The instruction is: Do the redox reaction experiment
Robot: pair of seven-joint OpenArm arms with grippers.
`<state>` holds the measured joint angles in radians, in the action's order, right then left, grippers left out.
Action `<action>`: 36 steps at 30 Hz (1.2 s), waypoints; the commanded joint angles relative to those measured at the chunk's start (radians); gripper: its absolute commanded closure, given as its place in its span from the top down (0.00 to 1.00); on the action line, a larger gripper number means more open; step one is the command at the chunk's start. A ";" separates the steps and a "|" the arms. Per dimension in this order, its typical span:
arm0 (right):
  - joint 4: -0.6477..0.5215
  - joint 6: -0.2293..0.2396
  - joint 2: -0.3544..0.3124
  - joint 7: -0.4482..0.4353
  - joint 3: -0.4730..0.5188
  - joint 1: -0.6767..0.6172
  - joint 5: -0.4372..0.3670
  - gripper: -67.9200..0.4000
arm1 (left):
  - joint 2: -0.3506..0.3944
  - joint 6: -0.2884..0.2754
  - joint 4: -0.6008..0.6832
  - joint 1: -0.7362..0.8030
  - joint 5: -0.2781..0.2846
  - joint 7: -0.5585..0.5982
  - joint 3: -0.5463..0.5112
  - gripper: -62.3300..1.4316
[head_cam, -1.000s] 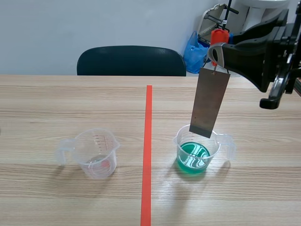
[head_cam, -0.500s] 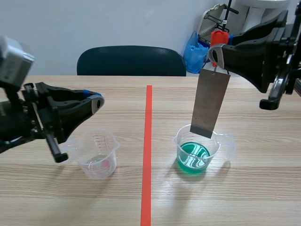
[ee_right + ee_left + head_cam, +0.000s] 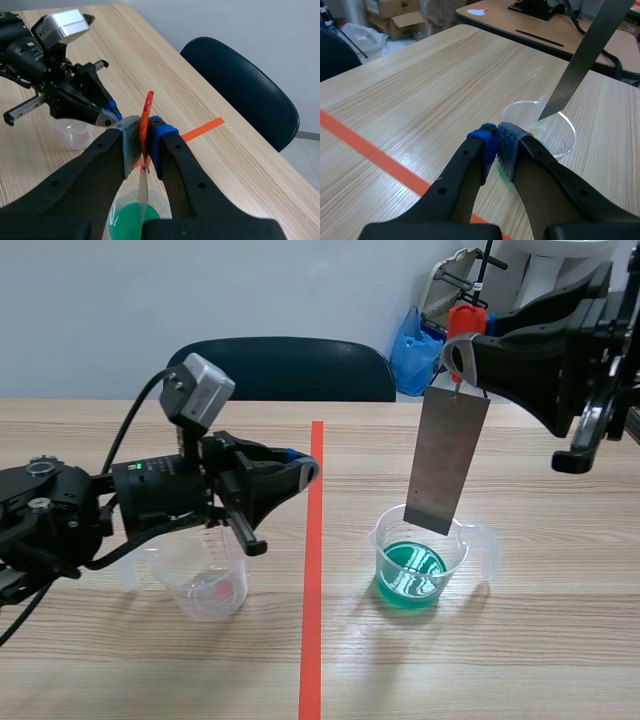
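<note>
**Plate hanging over green cup, not dipped yet**

Handling: the metal plate (image 3: 446, 458) is a thin, stiff sheet, probably light, with edges that may be sharp. It hangs on a small hook under an orange clip (image 3: 146, 111), so it is free to swing and twist, and any quick move would likely set it going. Best hold is at the clip, as now, not on the slick flat faces. The green cup (image 3: 417, 562) is thin clear plastic with green liquid in the bottom. It looks light and easy to tip if the plate knocks its rim, so a spill is the main risk. The clear cup (image 3: 207, 578) across the tape line (image 3: 313, 580) is the same sort.

Where it is: the plate hangs tilted, with its lower edge at about the rim of the green cup, on the far side. In the left wrist view the lower corner looks to be over the rim and clear of the liquid, but I can't tell for certain.

Right gripper (image 3: 144, 134): raised high over the green cup, both pads clamped on the orange clip, plate dangling below between the fingers.

Left gripper (image 3: 497, 142): pads pressed together with nothing between them. The arm comes in low from the left, over the clear cup. Its tip is near the tape line, pointing toward the green cup and apart from it.

Judgement: next the left gripper moves on toward the green cup while the right gripper holds the plate still.
</note>
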<state>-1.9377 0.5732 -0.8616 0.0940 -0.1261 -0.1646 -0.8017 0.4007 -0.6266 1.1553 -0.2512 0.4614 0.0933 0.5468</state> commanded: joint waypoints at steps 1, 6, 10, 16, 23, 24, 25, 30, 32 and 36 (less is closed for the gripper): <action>-0.019 -0.003 -0.014 -0.014 0.016 0.012 -0.014 0.01 | -0.019 -0.002 0.016 -0.008 0.009 0.011 0.003 0.08; -0.019 -0.003 -0.014 -0.014 0.016 0.012 -0.014 0.01 | -0.061 -0.034 -0.005 -0.032 0.005 0.009 0.029 0.08; -0.019 -0.003 -0.014 -0.014 0.016 0.012 -0.014 0.01 | -0.080 -0.043 -0.009 -0.037 -0.017 0.006 0.037 0.08; -0.019 -0.003 -0.014 -0.014 0.016 0.012 -0.014 0.01 | -0.085 -0.069 -0.009 -0.037 -0.028 -0.002 0.037 0.08; -0.019 -0.003 -0.014 -0.014 0.016 0.012 -0.014 0.01 | -0.085 -0.069 -0.009 -0.037 -0.028 -0.009 0.037 0.08; -0.019 -0.003 -0.014 -0.015 0.016 0.012 -0.014 0.01 | -0.085 -0.069 -0.009 -0.037 -0.028 -0.009 0.037 0.08; -0.019 -0.003 -0.014 -0.015 0.016 0.012 -0.014 0.01 | -0.085 -0.069 -0.009 -0.037 -0.028 -0.009 0.037 0.08; -0.019 -0.003 -0.014 -0.015 0.016 0.012 -0.014 0.01 | -0.084 -0.069 -0.011 -0.040 -0.043 -0.009 0.036 0.08; -0.019 -0.003 -0.014 -0.015 0.016 0.013 -0.014 0.01 | -0.081 -0.069 -0.018 -0.043 -0.065 -0.015 0.034 0.08; -0.019 -0.003 -0.014 -0.015 0.016 0.013 -0.014 0.01 | -0.026 -0.064 -0.024 -0.024 -0.080 -0.001 -0.004 0.08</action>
<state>-1.9377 0.5732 -0.8616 0.0940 -0.1261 -0.1646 -0.8017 0.3412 -0.6918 1.1271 -0.2775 0.3672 0.0727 0.5781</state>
